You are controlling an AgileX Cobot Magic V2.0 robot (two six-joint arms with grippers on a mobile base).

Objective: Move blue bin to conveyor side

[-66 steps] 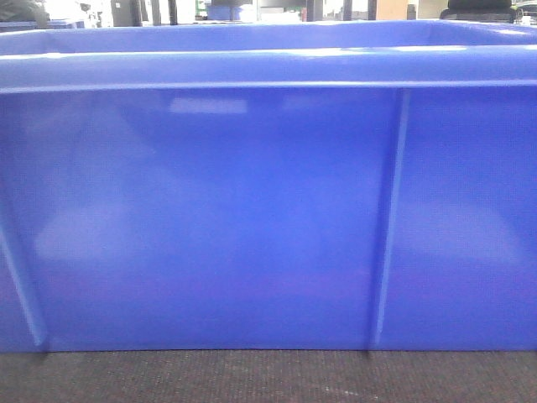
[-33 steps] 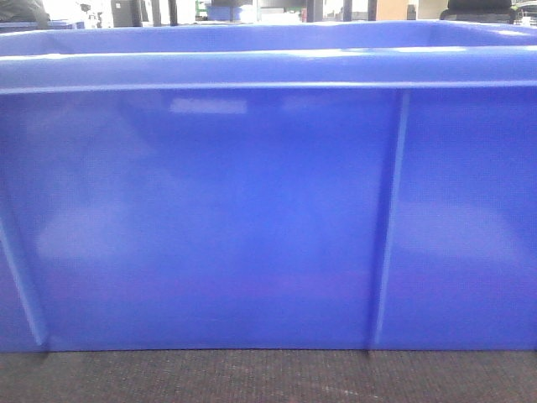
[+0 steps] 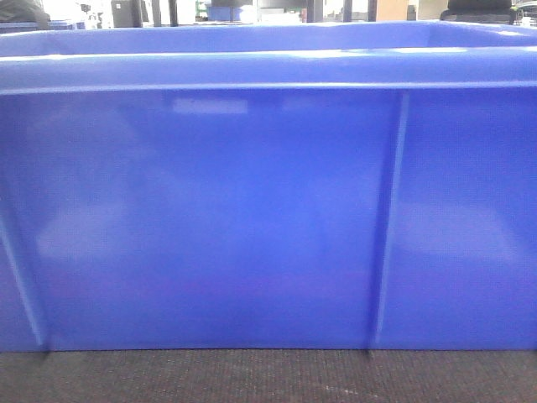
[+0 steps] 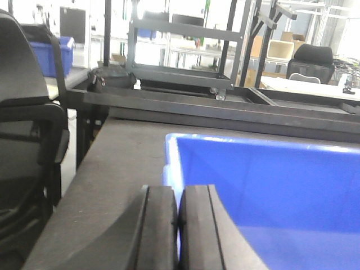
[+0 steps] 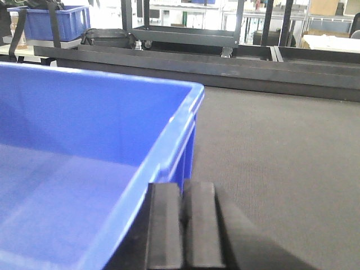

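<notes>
glossy ribbed blue bin (image 3: 252,218), thick rim, apparently empty

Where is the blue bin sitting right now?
The blue bin fills the front view, resting on the dark woven surface, with the left tool and right tool pinching its opposite end rims.

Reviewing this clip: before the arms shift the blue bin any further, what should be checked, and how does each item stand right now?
1. Left gripper shut on the blue bin rim: ok, the fingers pinch the left wall.
2. Right gripper shut on the rim: ok, the fingers close on the right wall.
3. Bin interior free of cargo: ok where visible; the whole floor is not in view.
4. Bin bottom level on the dark grey surface: ok in the front view.
5. Surface beyond the bin free of obstacles: ok in the wrist views.
6. Conveyor position: cannot tell.
</notes>
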